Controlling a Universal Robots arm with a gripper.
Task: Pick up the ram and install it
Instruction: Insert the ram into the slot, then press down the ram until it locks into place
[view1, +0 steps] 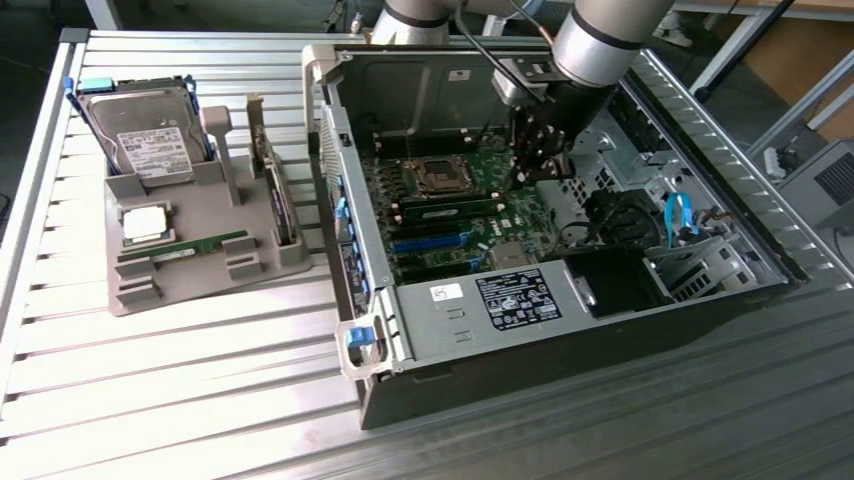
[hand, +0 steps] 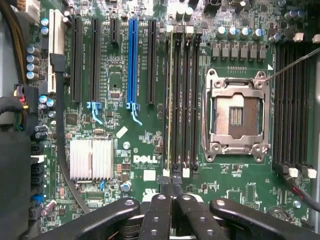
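One ram stands on edge in a memory slot of the motherboard inside the open computer case; in the wrist view it is a thin green-and-pale strip among the black slots. My gripper hangs inside the case above the board, beside the processor socket. Its black fingertips are pressed together just past the end of that slot, with nothing between them, so the gripper is shut. A second green ram lies flat on the grey tray at the exterior view's left.
The tray also carries a hard drive, a square silver processor and an upright card. The case walls, black cables, a blue cable and the power supply cover surround the board.
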